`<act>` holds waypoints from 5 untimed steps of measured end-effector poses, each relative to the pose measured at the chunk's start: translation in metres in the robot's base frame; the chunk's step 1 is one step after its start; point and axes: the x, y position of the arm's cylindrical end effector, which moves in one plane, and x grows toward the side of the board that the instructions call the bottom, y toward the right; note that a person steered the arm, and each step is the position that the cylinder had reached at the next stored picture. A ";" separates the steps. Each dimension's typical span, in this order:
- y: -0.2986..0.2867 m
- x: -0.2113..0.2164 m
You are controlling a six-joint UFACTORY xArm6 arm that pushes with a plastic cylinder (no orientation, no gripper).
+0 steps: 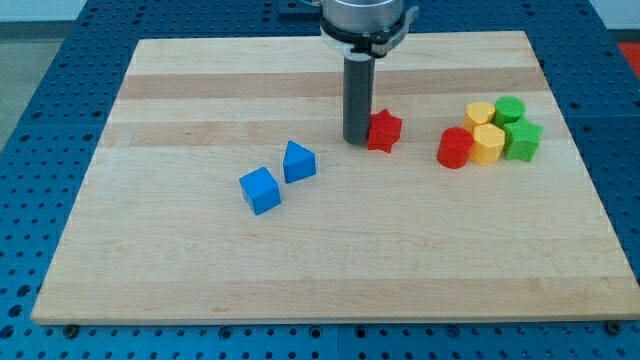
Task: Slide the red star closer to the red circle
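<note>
The work surface is a pale wooden board [330, 250] with visible grain running left to right, resting on a blue perforated table [40, 120].

My tip [357, 141] is the lower end of a smooth, dark, straight rod. It stands on the board just at the view's left of the red star [384, 130], touching it or very nearly so. The arm carries no pincer, so no open or closed state applies.

The red star is a small matte block with short points, located slightly above the board's centre. The red circle [454, 148] lies to the view's right of it, apart, with bare wood between them.

The red circle touches a tight cluster:
- a yellow block [488, 144] with flat facets, directly beside it;
- a second yellow block [479, 114], rounded, above;
- a green circle [510, 109];
- a green star [523, 140].

Two blue blocks [260, 189] [299, 161], both angular, sit well to the view's left of my tip.
</note>
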 end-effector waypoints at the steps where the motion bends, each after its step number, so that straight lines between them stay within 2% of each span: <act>1: 0.010 -0.004; 5: 0.082 -0.028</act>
